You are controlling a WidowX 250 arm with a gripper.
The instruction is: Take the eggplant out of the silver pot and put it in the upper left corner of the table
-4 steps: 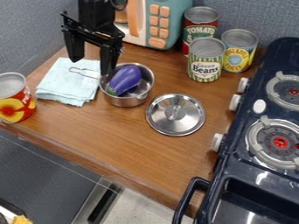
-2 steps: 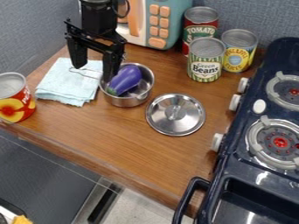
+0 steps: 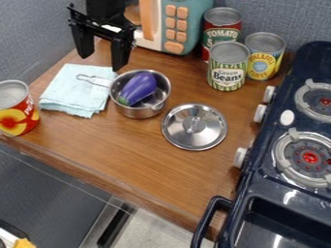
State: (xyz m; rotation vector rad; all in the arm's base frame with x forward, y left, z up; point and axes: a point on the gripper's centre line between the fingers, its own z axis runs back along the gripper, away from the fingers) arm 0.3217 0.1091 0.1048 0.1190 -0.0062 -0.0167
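My black gripper (image 3: 102, 62) hangs at the upper left, above the far side of the cloth and up and left of the pot, its two fingers wide apart with nothing between them. The silver pot (image 3: 140, 112) stands on the wooden table (image 3: 129, 155), its wire handle reaching left over the cloth. Inside it lies the purple eggplant (image 3: 139, 88), tilted, green end toward the lower left. The upper left part of the table is partly hidden behind the gripper.
A light blue cloth (image 3: 72, 92) lies left of the pot, a lid (image 3: 194, 126) to its right. A peach can (image 3: 17, 109) stands at the left edge. Behind are a toy microwave (image 3: 186, 24) and cans (image 3: 227, 68); the stove (image 3: 284, 193) is at right.
The gripper first shifted slightly right and down, then moved back up and left, away from the pot's rim. Pot, eggplant and lid have not moved.
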